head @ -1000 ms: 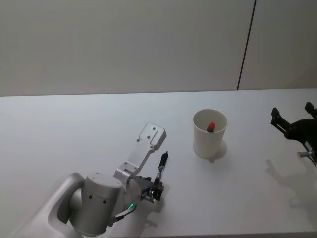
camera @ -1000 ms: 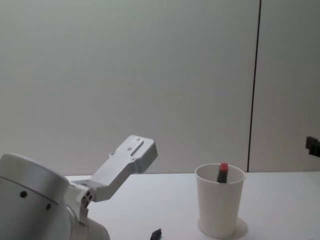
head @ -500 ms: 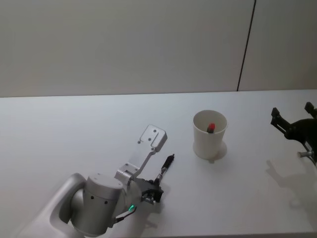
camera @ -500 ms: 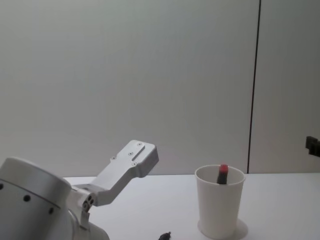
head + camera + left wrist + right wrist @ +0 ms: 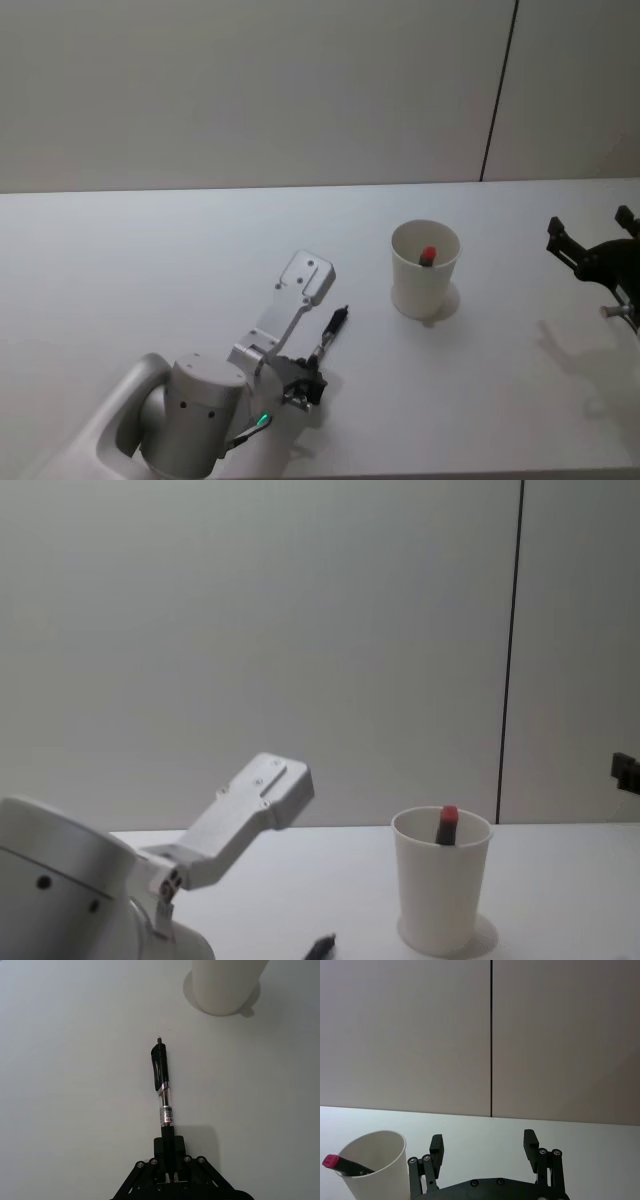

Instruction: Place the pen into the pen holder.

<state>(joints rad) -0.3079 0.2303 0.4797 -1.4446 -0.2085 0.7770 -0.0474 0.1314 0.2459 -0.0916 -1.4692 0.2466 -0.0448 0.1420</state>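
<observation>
Black labelled pen (image 5: 162, 1091) in left gripper (image 5: 169, 1146)

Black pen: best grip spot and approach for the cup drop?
The end opposite the clip, along its axis, as the left gripper holds the pen now: the slim barrel juts free toward the pen holder, clip end leading. The right gripper sits open, far right.

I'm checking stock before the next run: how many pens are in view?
2. A black pen is gripped by the left gripper, left of the white paper cup; a red-capped pen stands inside that cup. The cup could hide more.
</observation>
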